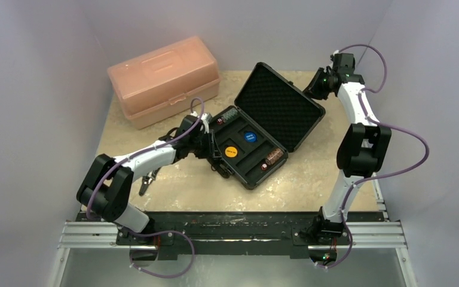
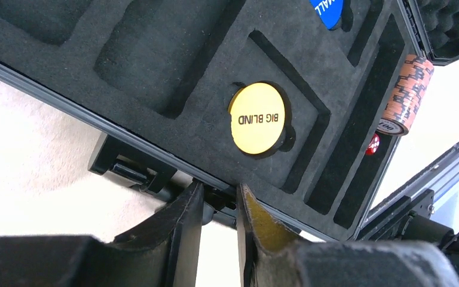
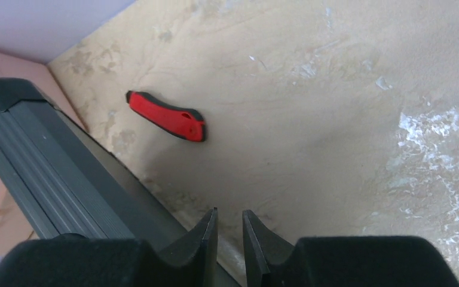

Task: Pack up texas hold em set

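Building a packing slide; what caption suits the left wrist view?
Left gripper at the front edge of the open case, facing the yellow BIG BLIND disc seated in the foam tray.

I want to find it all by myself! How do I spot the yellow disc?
Find the open black case in the middle of the table, next to the big pink box. Two round discs sit in its dark foam tray. Yours is the yellow disc, printed BIG BLIND; its neighbour is the blue disc.
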{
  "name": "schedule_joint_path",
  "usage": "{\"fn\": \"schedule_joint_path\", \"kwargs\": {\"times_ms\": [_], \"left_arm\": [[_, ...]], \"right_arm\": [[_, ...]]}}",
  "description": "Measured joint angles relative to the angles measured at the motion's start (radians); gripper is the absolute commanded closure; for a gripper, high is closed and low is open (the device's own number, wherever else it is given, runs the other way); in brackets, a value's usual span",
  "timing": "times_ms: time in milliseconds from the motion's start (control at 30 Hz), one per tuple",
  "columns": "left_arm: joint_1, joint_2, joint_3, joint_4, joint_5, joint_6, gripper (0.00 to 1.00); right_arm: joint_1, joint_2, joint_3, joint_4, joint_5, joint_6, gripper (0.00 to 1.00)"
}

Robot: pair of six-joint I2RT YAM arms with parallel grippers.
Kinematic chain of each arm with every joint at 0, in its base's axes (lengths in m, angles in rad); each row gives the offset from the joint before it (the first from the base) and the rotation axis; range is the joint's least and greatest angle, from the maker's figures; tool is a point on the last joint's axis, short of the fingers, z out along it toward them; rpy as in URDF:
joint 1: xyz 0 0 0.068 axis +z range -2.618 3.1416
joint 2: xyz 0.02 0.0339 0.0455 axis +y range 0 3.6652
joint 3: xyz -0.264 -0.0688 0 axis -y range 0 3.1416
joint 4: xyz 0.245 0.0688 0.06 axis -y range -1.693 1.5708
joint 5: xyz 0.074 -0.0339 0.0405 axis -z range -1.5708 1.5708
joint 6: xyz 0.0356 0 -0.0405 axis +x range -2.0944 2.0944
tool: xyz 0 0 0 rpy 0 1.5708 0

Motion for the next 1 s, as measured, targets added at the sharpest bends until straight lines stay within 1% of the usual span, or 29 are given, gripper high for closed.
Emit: {"fn": "schedule_joint_path", "kwargs": {"times_ms": [167,367,700,1000], "left_arm": [[0.006,0.073,0.023,0.026,0.014,-0.003,0.79],[0.009,0.098,0.039,0.042,0.034,-0.011,0.8],[0.009,0.1,0.04,0.046,0.037,-0.011,0.8],[0.002,0.091,0.04,0.041,0.024,-0.011,0.8]], "right_arm": [[0.003,-0.052,-0.035,0.037,-0.039,0.0,0.75],[0.009,-0.078,-0.05,0.061,-0.071,0.001,0.76],[0.023,-0.095,-0.091,0.075,-0.104,0.005,0.76],[0.085,-0.101,-0.125,0.03,-0.127,0.005,0.76]]}}
